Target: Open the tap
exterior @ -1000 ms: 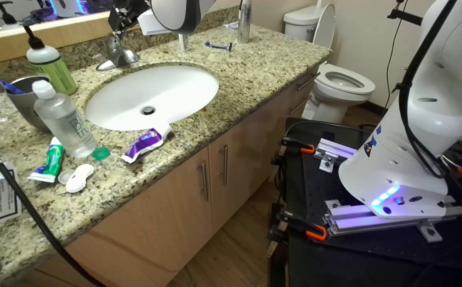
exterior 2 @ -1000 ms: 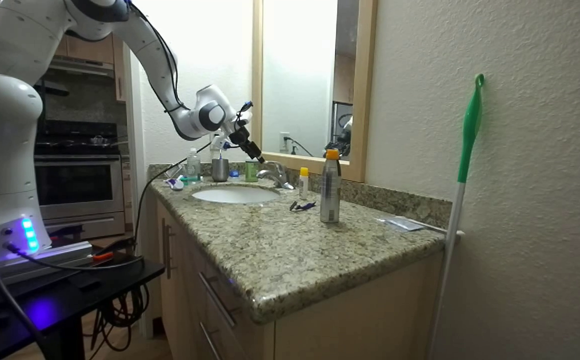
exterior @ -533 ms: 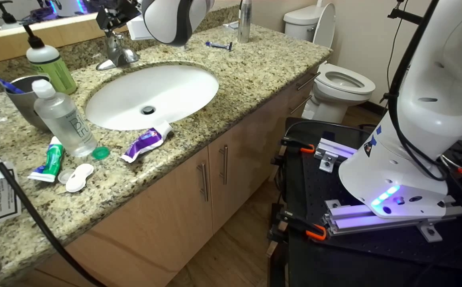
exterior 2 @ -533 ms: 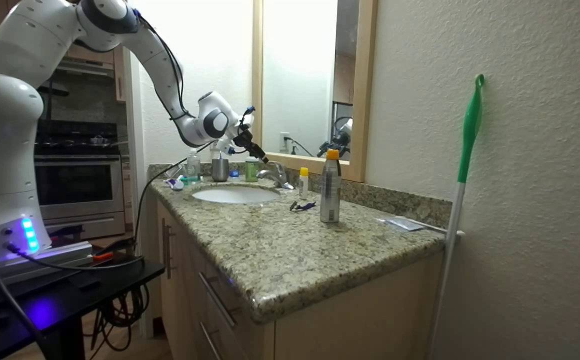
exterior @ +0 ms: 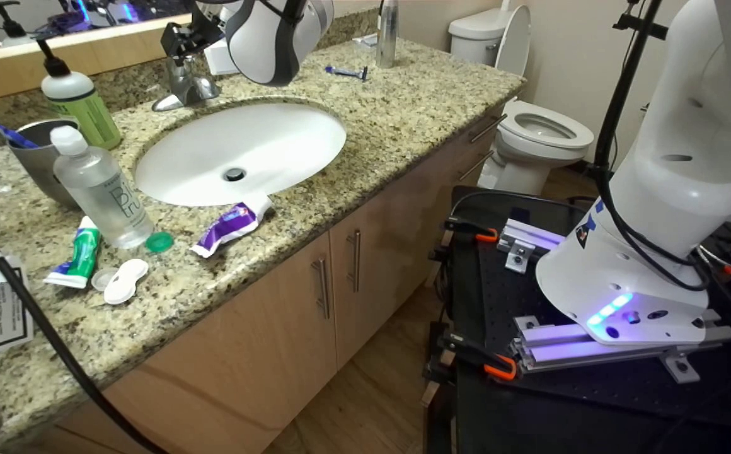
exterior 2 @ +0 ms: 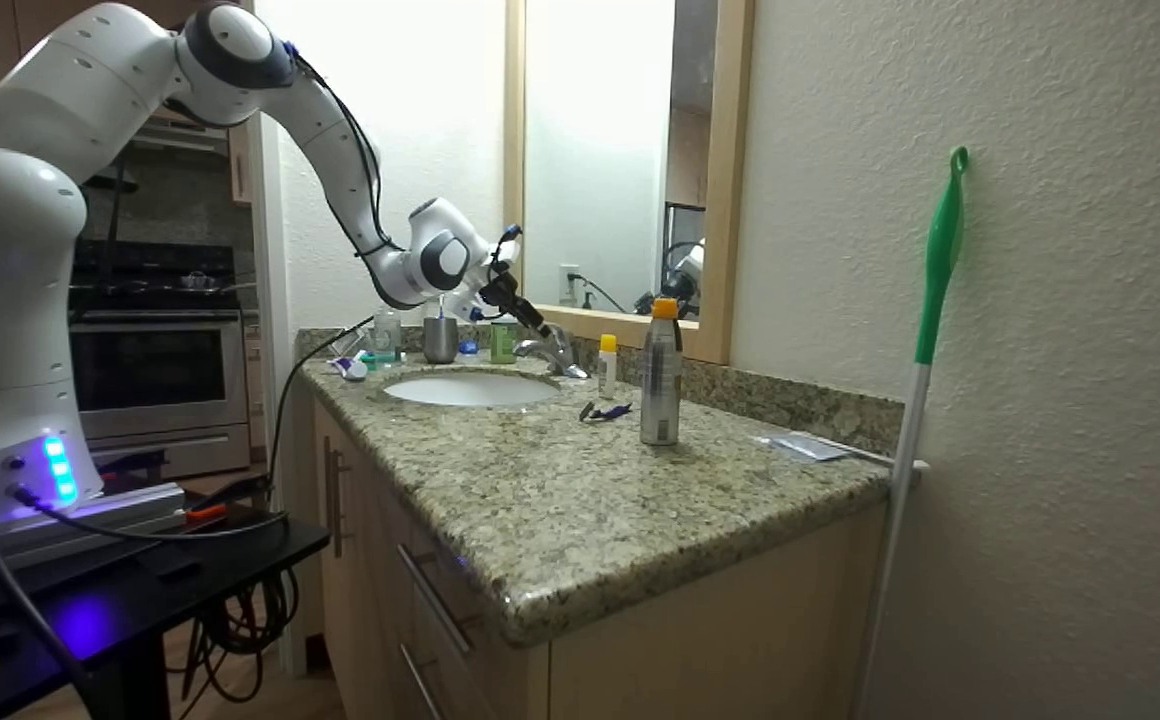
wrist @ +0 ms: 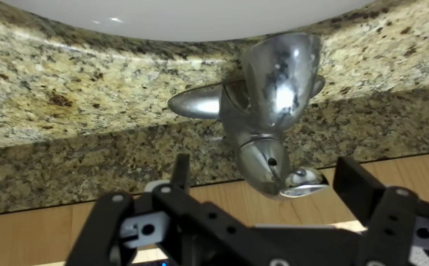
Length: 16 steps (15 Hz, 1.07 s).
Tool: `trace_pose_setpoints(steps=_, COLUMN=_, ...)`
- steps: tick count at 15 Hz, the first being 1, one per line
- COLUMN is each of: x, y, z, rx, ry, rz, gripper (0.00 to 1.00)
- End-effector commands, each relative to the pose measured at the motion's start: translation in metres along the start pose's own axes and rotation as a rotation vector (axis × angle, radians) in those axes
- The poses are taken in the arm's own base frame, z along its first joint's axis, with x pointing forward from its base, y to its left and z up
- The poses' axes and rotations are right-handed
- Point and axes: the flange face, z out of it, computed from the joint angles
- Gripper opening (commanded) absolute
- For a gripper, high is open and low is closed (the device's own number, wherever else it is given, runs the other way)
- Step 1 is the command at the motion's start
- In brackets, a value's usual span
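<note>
Tap (wrist: 257,116) fixed behind the basin (exterior: 296,145), its spout (wrist: 281,77) pointed toward it, long axis roughly square to the edge.
From the left in an exterior view, a toothbrush (exterior: 16,135) is held in the cup (exterior: 44,170), a clear bottle (exterior: 104,195) is stood nearby; at the tap, the gripper (wrist: 262,171) is spread wide, nothing grasped.

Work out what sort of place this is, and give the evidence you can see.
Most likely a bathroom, perhaps in a home: a toilet stands beyond the counter, a chrome tap stands at the edge of a white oval basin, and a razor lies on the counter.
</note>
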Motion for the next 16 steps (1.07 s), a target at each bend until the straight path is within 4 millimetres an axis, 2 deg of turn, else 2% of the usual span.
trace_pose_setpoints(steps=1, x=0.000, y=0.001, z=0.001, rx=0.002, ry=-0.001, rz=-0.001, gripper=0.66)
trace_pose_setpoints(steps=6, x=0.004, y=-0.004, z=-0.001, rx=0.024, ry=0.007, rz=0.002, gripper=0.33)
trace_pose_setpoints(steps=10, x=0.013, y=-0.016, z=-0.007, rx=0.058, ry=0.034, rz=0.004, gripper=0.04)
trace_pose_setpoints(steps=12, x=0.020, y=-0.019, z=-0.012, rx=0.074, ry=0.045, rz=0.029, gripper=0.07)
trace_pose_setpoints(steps=16, x=0.059, y=-0.032, z=-0.043, rx=0.161, ry=0.097, rz=0.180, gripper=0.07)
